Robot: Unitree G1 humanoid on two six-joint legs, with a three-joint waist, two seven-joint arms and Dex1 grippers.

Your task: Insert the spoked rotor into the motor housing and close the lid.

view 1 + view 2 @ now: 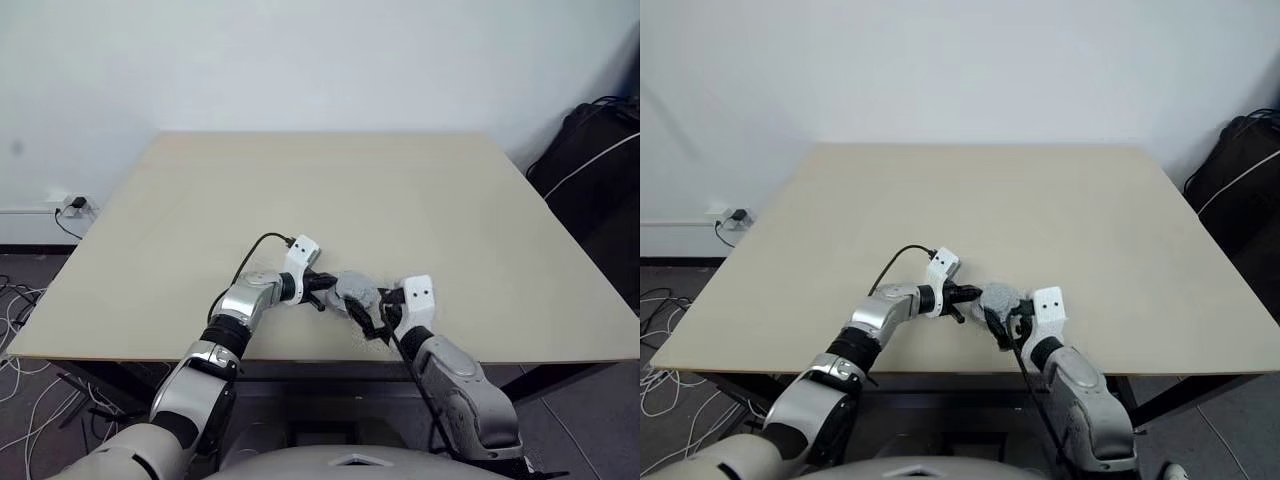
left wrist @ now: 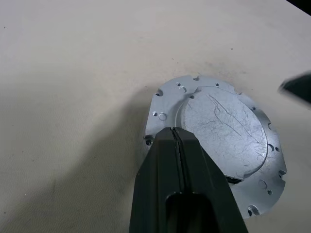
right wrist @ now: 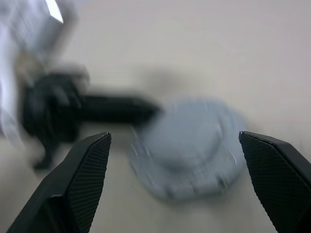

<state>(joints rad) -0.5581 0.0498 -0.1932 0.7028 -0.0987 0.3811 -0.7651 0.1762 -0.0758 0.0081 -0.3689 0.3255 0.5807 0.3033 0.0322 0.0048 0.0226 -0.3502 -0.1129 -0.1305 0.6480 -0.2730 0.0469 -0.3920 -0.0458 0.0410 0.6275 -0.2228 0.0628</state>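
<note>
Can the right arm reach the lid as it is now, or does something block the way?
Probably yes. The right end effector is open and faces the lid on the motor housing, nothing between them. The shut left end effector rests on the lid's edge, which may crowd one side.

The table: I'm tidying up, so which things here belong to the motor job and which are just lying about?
Job:
- motor housing on the table, lid on top
- left claw, shut, tips on the lid
- right claw, open

Lying about:
- black bag beside the table
- cables on the floor
</note>
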